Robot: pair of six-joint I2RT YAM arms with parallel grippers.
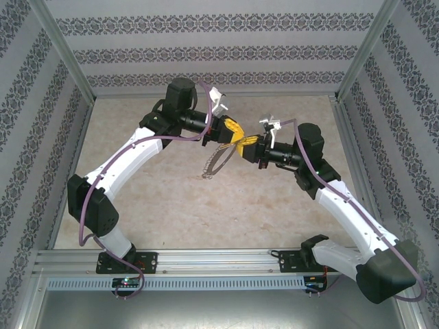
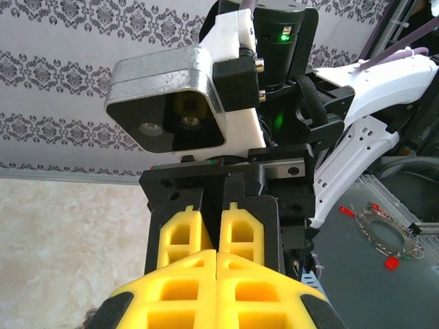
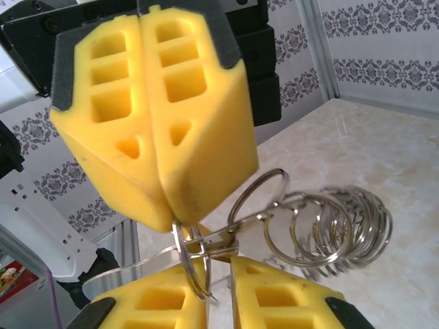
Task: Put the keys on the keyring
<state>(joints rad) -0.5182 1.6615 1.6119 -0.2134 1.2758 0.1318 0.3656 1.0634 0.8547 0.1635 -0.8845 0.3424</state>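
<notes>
My left gripper (image 1: 239, 139) is shut, and its yellow fingertips (image 3: 171, 212) pinch the thin wire of the keyring (image 3: 357, 226). The keyring's many silver rings hang down toward the table (image 1: 214, 161). My right gripper (image 3: 219, 271) meets it tip to tip from the right (image 1: 245, 144). Its jaws are nearly together on the small split ring of the keys (image 3: 230, 240), a silver key with a bit of orange tag behind it. In the left wrist view my own fingers (image 2: 217, 264) are pressed together, with the right gripper (image 2: 214, 236) straight ahead.
Both arms hold their load above the middle of the beige marble-patterned tabletop (image 1: 178, 205). Patterned walls and metal posts (image 1: 65, 51) enclose it. Beyond the table, on grey floor, lies another ring with red tags (image 2: 384, 236).
</notes>
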